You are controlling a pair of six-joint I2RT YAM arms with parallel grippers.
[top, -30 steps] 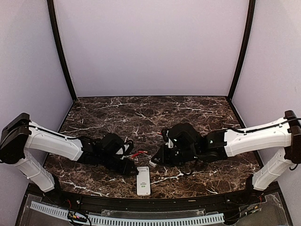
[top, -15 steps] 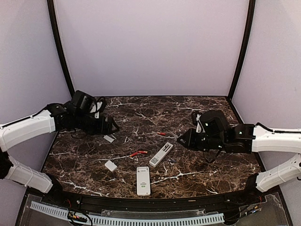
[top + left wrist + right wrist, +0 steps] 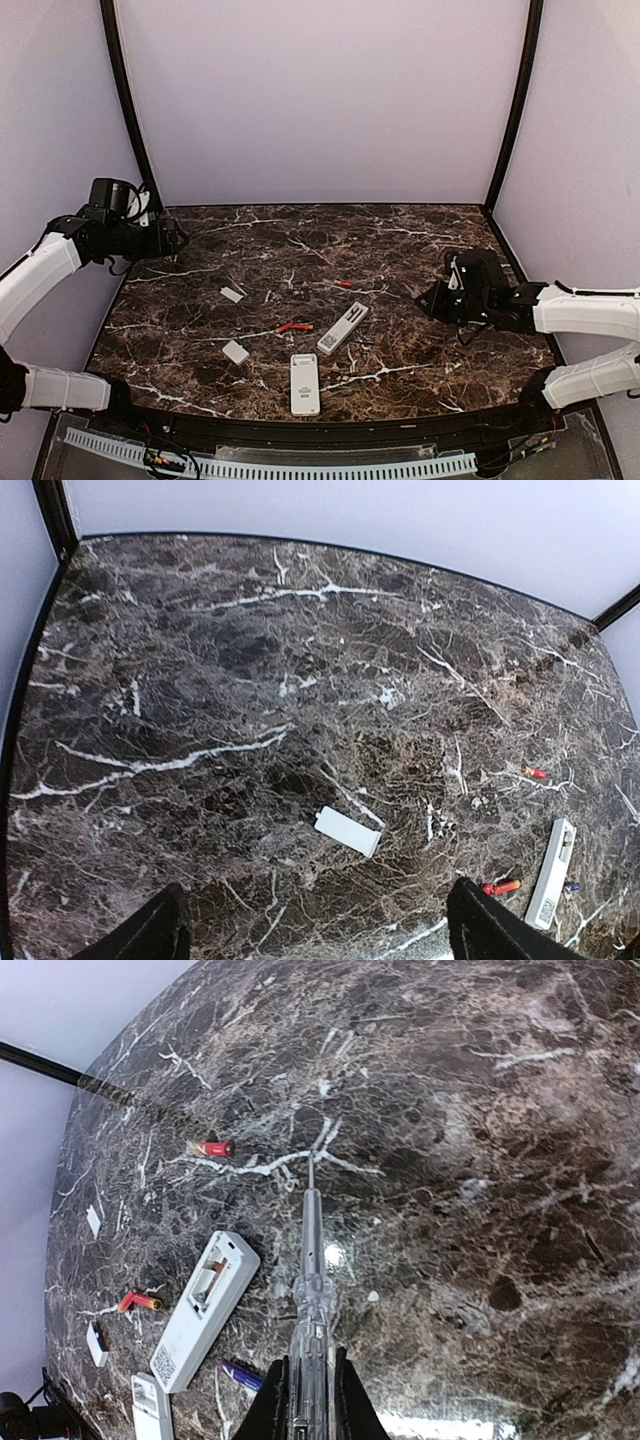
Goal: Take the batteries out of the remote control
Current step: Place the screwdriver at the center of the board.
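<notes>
A white remote (image 3: 342, 328) lies slanted mid-table with its battery bay open and empty-looking (image 3: 205, 1305). Two red batteries lie left of it, another (image 3: 343, 284) lies behind it, and a purple one (image 3: 240, 1373) lies beside it. My left gripper (image 3: 170, 240) is open and empty, raised at the back left; its fingers (image 3: 150, 935) frame a white cover (image 3: 348, 831). My right gripper (image 3: 430, 298) is right of the remote, shut on a clear pointed tool (image 3: 310, 1290) that points out over the table.
A second white remote (image 3: 305, 384) lies near the front edge. Two small white covers (image 3: 232, 294) (image 3: 236, 351) lie on the left half of the marble table (image 3: 420, 240). Purple walls with black posts enclose the back and sides.
Both arms have pulled away from the slanted remote: the left swung up to the back left corner, the right drew back to the right with the clear tool. The remote and batteries now lie uncovered.
</notes>
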